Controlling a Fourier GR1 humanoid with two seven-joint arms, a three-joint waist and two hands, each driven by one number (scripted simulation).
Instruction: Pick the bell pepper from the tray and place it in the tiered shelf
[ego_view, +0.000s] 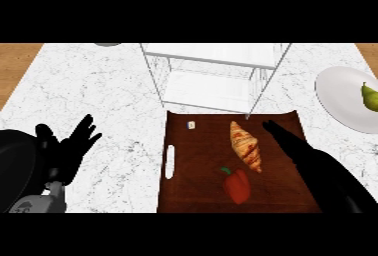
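On the dark brown wooden tray (196, 197), near its front edge, sits your target: the red bell pepper with a green stem (236, 186), still on the tray and untouched. Your right hand (291, 142) hangs over the tray's right side with its black fingers straight and holding nothing, fingertips pointing up toward the far rim. The pepper lies to the left of that hand and nearer to you than its fingertips, so the reach, as I read it, means pulling back and swinging left rather than pushing forward. Its long axis runs roughly front to back, stem at the far end, tilted slightly left. Your left hand (70, 145) rests open over the white marble bench (103, 90), fingers up, well apart from the tray, so the right is plainly the nearer one. Watch the golden-brown striped croissant (246, 146): it lies between the right hand's fingers and the pepper's far end, just beside both, and could get nudged on the way across. Beyond the tray stands the white wire tiered shelf (214, 75), its near edge close to the tray's far rim. Off to the right, a white round plate (339, 100) carries a green pear (369, 96), clear of the path.
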